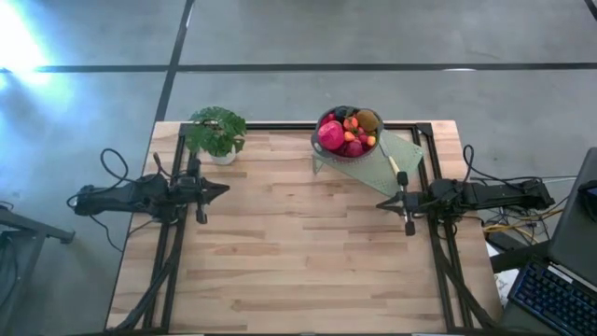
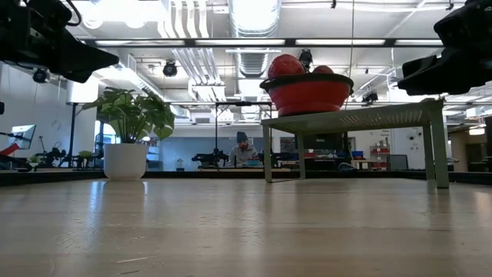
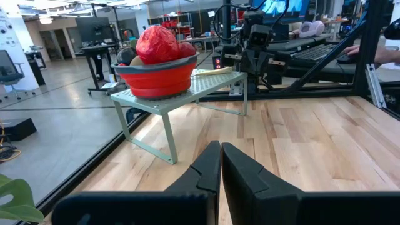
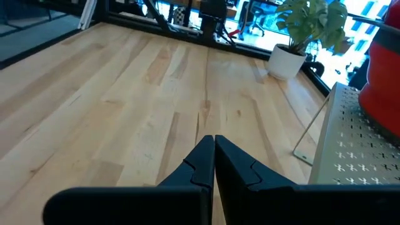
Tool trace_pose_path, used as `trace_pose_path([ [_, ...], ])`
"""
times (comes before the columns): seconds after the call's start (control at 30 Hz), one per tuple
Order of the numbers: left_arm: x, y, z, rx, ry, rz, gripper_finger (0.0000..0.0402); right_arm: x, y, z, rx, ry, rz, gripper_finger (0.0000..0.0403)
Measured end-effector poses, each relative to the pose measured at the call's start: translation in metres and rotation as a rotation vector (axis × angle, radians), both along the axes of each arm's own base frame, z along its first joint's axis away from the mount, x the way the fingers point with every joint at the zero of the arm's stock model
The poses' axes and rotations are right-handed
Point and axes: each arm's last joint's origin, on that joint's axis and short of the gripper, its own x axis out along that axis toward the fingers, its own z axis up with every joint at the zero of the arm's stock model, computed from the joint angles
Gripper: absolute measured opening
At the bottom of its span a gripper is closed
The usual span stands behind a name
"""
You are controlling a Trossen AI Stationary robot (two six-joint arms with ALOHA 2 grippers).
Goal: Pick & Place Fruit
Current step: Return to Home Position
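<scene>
Though empty, left fingers [image 3: 203, 173] and right fingers [image 4: 199, 165] together.

- You have two arms at one table [image 1: 298, 266]: left gripper [image 1: 225, 189], right gripper [image 1: 380, 202].
- One red bowl [image 2: 307, 96], its fruit [image 1: 331, 135] heaped too tightly to count.
- One shelf [image 1: 412, 149], one knife [image 1: 392, 164], one potted plant [image 1: 216, 131].
- One person [image 2: 242, 150] in the room behind.
</scene>
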Motion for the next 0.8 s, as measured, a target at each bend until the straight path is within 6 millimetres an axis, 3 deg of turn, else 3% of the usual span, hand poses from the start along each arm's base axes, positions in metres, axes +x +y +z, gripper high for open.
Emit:
trace_pose_path([
  [0.33,0.0,0.0,0.0,0.0,0.0,0.0,0.0019,0.0,0.0,0.002,0.029,-0.011,-0.006,0.0009],
  [0.63,0.0,0.0,0.0,0.0,0.0,0.0,0.0019,-0.004,0.0,0.035,0.292,-0.115,-0.048,0.0009],
  [0.8,0.0,0.0,0.0,0.0,0.0,0.0,0.0019,-0.007,0.0,0.049,0.331,-0.152,-0.048,0.0008],
])
